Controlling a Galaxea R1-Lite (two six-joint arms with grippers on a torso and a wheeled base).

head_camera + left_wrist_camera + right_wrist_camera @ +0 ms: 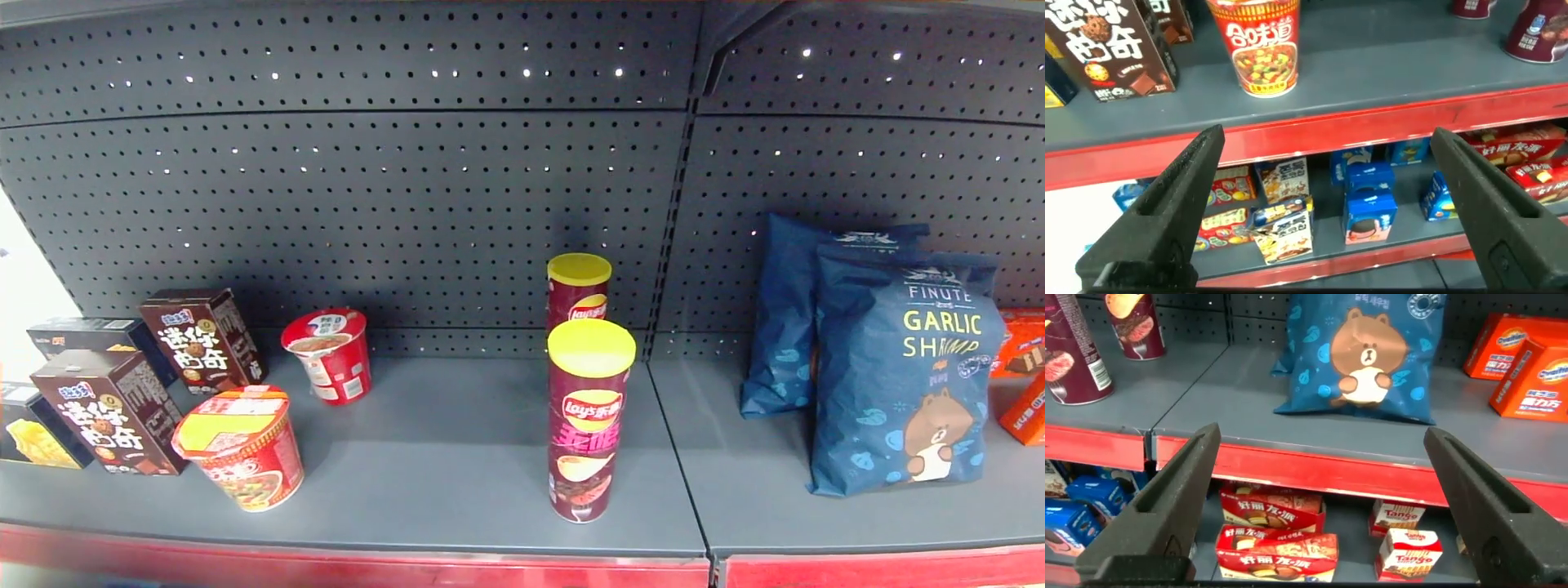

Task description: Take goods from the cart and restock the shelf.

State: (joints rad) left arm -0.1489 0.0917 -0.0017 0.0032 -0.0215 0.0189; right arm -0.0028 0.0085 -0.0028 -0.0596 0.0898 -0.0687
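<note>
Both claws hang open and empty in front of a snack shelf.

The left claw (1327, 216) has its two fingers spread wide with nothing between them, out in front of the red edge of the shelf (457, 457), near the big noodle cup (241, 447). The right claw (1323, 510) is wide open too and holds nothing; it sits in front of the same red edge, near the front blue bear bag (898, 376). A second blue bag (784, 314) stands behind that one. In the middle of the shelf the front chip can (589, 420) stands upright, and the back chip can (578, 290) stands upright behind it. A small red noodle cup (331, 355) sits behind the big one. Two brown chocolate boxes (114, 412) stand at the left end. Orange boxes (1020, 343) sit at the right end. Red biscuit boxes (1278, 531) lie on the shelf below.
</note>
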